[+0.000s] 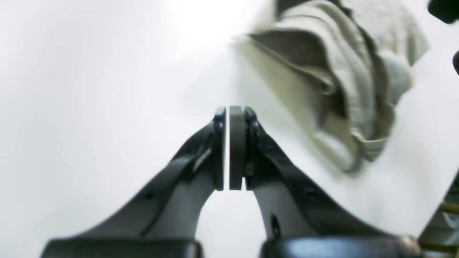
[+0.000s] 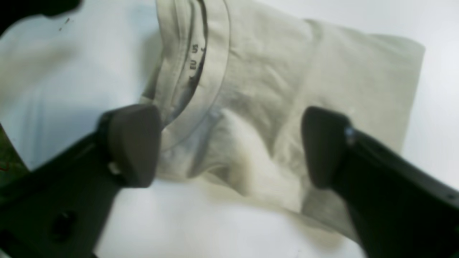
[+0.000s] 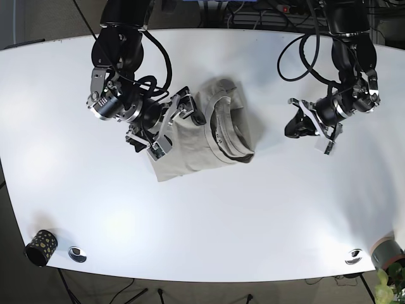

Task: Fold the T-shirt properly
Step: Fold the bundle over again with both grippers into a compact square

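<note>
On the white table (image 3: 209, 234), the right gripper (image 3: 166, 128) at nine o'clock spreads its two fingers over the one folded T-shirt (image 3: 209, 136) at centre, while the left gripper (image 3: 297, 126) at three o'clock sits pinched together, empty.

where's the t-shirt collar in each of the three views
Left wrist: the collar sits upper right, bunched, beyond the shut left gripper.
Right wrist: upper centre-left, label print showing, just above the open right gripper.
Base: table centre, curving along the T-shirt right edge.
Shared landmark: the white table.
</note>
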`<state>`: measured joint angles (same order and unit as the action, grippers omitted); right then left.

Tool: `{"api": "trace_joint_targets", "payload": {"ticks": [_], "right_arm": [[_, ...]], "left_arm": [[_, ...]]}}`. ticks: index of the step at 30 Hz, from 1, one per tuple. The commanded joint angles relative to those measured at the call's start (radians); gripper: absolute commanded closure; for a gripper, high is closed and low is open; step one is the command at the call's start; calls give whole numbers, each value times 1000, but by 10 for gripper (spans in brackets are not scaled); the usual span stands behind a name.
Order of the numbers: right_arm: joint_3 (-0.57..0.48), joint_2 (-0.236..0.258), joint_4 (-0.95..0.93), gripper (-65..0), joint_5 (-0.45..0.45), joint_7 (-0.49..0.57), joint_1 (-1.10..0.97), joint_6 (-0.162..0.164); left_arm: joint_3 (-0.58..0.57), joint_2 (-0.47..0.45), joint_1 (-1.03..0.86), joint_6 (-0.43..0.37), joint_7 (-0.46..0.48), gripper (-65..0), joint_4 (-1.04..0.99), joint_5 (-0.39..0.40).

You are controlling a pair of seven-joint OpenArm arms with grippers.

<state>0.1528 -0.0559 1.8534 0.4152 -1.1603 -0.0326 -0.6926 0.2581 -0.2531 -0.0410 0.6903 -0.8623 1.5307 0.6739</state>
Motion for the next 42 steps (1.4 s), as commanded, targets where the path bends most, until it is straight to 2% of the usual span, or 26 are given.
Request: {"api": "trace_joint_targets", "payload": {"ticks": [1,6,7,9,13,20,22,26,29,34,39,42], "right_arm": [[-3,-9,-22,-409,23,19,6,-6],[-86,-6,-160,-127,23,58,7,-6],[-106,-6,-177,-90,23,75,7,-6],[-146,-6,-203,-60,21,113,7,-6],[-221,-6,-268,-105,21,154,10,-6],[-224,4,-177,-124,27,156,10,-6],[-197,46,-134,-124,27,156,12,-6],[-114,75,-122,-124,27,154,53,-6],[-63,123,-137,-124,27,154,102,-6],[-55,187,-258,-122,23,156,231,-6],[-55,202,-407,-122,20,167,348,-6],[-65,216,-519,-122,20,222,412,-6]], "left_arm": [[5,-47,16,8,27,-3,20,23],[4,-68,25,8,28,-3,21,23],[4,-68,33,8,28,-3,23,22],[-3,-68,49,8,27,-3,23,22],[-66,-68,65,8,28,-3,24,22],[-207,-61,97,8,31,-3,29,22],[-256,-55,103,8,33,-3,29,22],[-323,-15,134,8,33,-3,21,20],[-392,-2,140,8,33,-3,24,-26],[-523,91,165,8,33,-3,24,-122],[-595,171,169,8,35,-3,17,-220],[-641,226,169,8,35,-3,1,-296]]}}
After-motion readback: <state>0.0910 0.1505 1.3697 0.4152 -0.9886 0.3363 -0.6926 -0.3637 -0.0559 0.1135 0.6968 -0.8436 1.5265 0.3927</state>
